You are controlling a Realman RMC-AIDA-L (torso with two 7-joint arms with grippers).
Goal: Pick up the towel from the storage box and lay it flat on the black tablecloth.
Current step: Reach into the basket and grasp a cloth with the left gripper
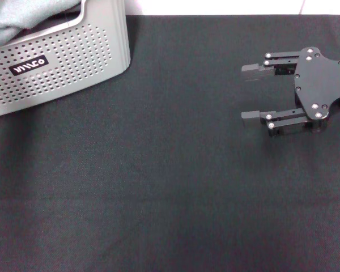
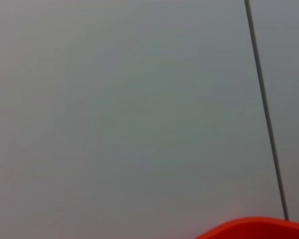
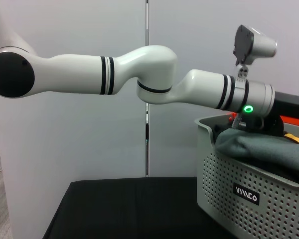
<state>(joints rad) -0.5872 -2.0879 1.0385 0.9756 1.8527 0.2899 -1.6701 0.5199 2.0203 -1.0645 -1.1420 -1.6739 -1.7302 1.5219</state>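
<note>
The light grey perforated storage box [image 1: 73, 62] stands at the far left of the black tablecloth [image 1: 158, 187]. The towel [image 1: 22, 17] lies bunched inside it, grey face up. From the right wrist view, the towel [image 3: 264, 147] bulges over the rim of the storage box [image 3: 229, 174], with a sliver of yellow at its far end. My left arm reaches over the box, and my left gripper [image 3: 267, 124] points nearly level out of view with its fingers hidden. My right gripper [image 1: 243, 92] hovers open and empty over the tablecloth at the right, well away from the box.
The black tablecloth [image 3: 129, 209] runs from the box to the near edge. A grey wall with a dark vertical seam [image 2: 264, 109] fills the left wrist view, and an orange-red shape [image 2: 254, 229] sits at its edge. A white strip lies beyond the cloth's far edge [image 1: 215, 7].
</note>
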